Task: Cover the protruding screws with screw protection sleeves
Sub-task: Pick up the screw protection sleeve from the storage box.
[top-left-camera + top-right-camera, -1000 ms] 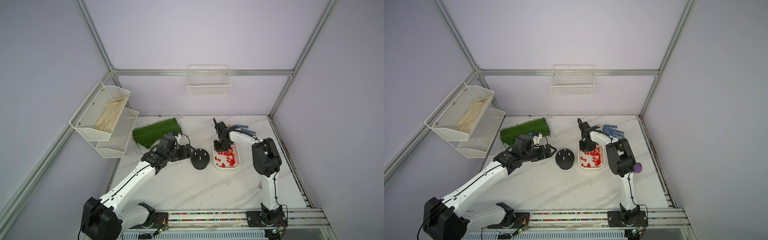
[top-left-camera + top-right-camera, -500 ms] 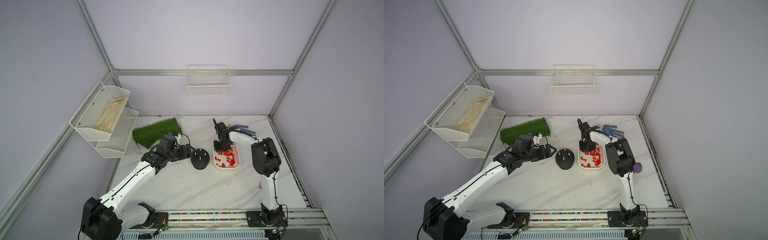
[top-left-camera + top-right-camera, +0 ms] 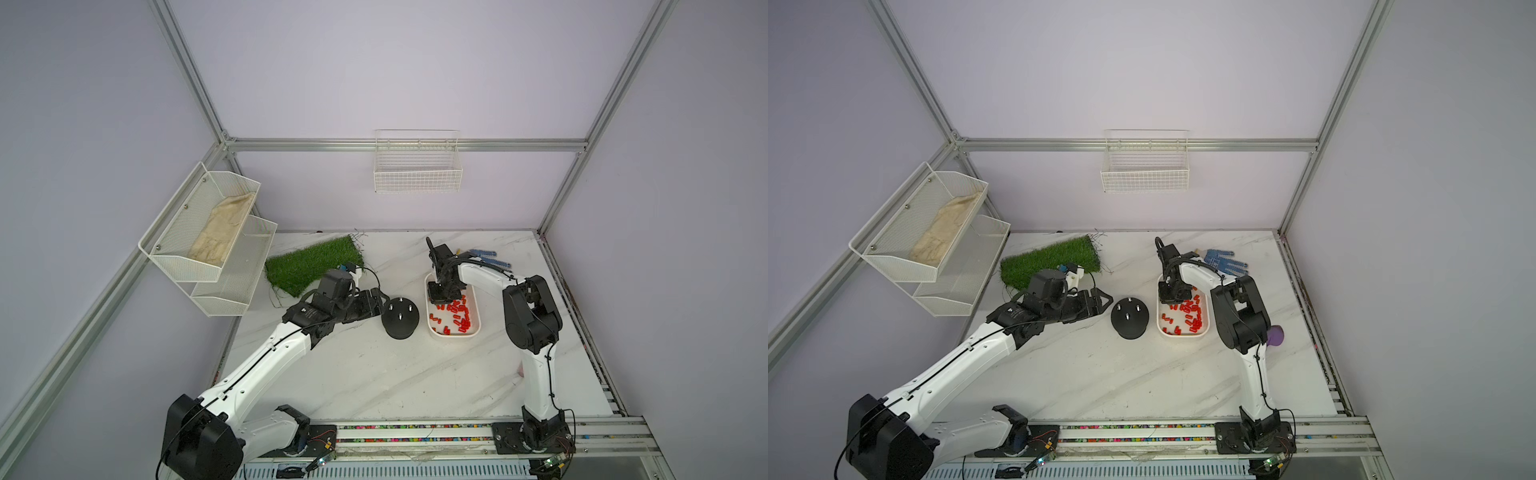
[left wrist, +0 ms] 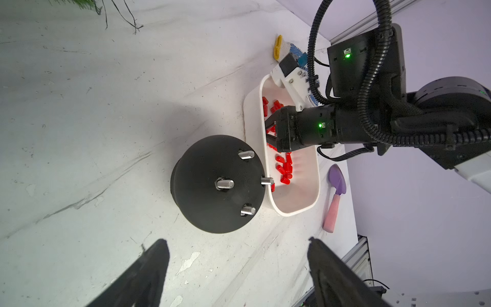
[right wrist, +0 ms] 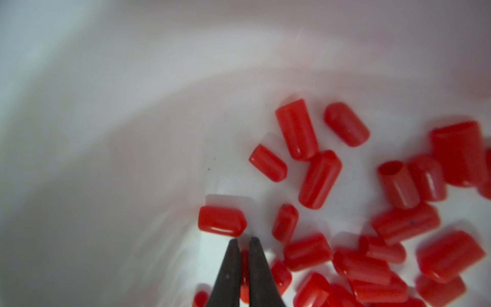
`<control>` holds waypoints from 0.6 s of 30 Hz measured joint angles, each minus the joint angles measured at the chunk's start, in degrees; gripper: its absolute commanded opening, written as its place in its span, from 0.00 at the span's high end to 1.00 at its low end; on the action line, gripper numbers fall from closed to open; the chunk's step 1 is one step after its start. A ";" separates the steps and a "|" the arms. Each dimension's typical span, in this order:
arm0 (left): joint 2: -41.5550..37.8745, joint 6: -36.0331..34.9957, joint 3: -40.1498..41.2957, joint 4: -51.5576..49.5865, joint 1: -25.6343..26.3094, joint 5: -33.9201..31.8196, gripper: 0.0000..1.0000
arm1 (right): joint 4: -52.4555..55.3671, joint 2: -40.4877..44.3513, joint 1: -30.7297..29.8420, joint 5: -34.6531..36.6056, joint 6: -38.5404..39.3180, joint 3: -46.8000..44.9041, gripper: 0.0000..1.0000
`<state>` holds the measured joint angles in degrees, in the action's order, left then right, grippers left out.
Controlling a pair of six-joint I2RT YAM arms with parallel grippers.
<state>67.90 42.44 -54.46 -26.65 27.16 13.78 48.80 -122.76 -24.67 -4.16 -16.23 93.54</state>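
You're watching a robot lab test cell: aluminium frame [image 3: 407, 145], bare lilac walls [image 3: 374, 62], marble-patterned table [image 3: 374, 374], two robot arms [image 3: 266, 365] on a rail [image 3: 415, 432].

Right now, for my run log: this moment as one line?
right jaws: shut among sleeves in tray | left jaws: open beside dome | screws: all bare
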 measured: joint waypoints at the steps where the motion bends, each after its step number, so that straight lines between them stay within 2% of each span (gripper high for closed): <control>1: 0.00 0.00 0.00 0.00 0.00 -0.07 0.17 | -0.17 0.26 0.00 0.02 -0.02 -0.24 0.90; 6: 0.00 0.00 0.00 0.02 0.00 -0.09 0.17 | -0.98 3.41 0.02 -0.04 -0.52 -2.43 0.90; 12: 0.00 0.04 0.00 0.92 0.00 0.37 0.30 | -2.29 12.37 0.31 0.02 -1.75 -3.85 0.90; 18: 0.28 0.61 -0.02 4.33 -0.02 2.69 0.35 | -5.31 22.71 0.57 -0.81 -3.48 -4.94 0.90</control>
<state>68.18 43.05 -54.48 -22.33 27.14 16.47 43.48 -100.05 -24.10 -4.97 -19.70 88.60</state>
